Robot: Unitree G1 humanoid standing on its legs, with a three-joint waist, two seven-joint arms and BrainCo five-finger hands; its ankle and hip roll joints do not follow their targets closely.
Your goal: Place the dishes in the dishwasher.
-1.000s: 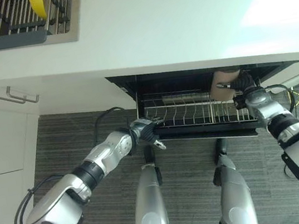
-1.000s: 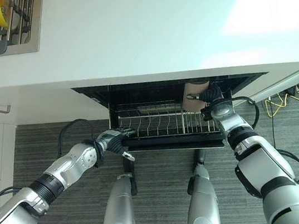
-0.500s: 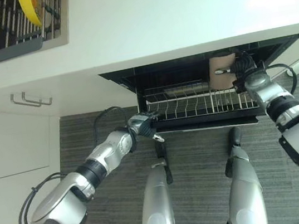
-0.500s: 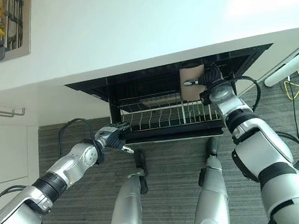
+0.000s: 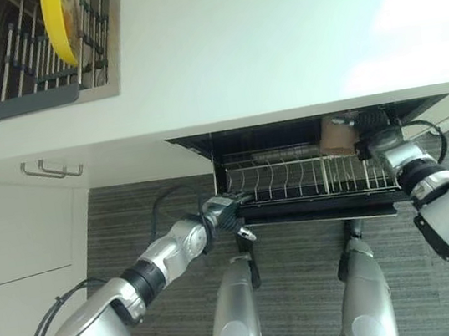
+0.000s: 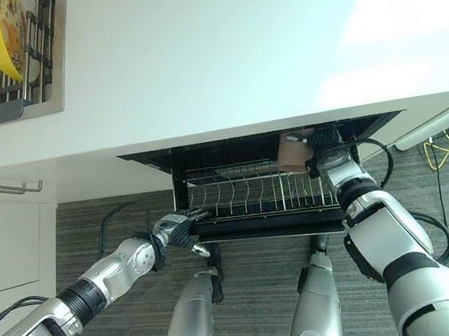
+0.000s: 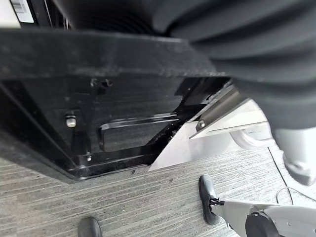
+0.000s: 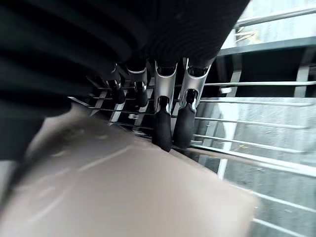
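The right hand (image 6: 327, 155) has its fingers (image 8: 162, 129) spread open beside a tan dish (image 6: 291, 151), which stands upright in the right rear corner of the wire rack (image 6: 253, 191), under the worktop (image 6: 217, 59) edge. The dish looks stiff, smooth and breakable, probably fairly light; the rim is the sensible place to hold. The left hand (image 5: 225, 214) is open on the rack's front left corner.
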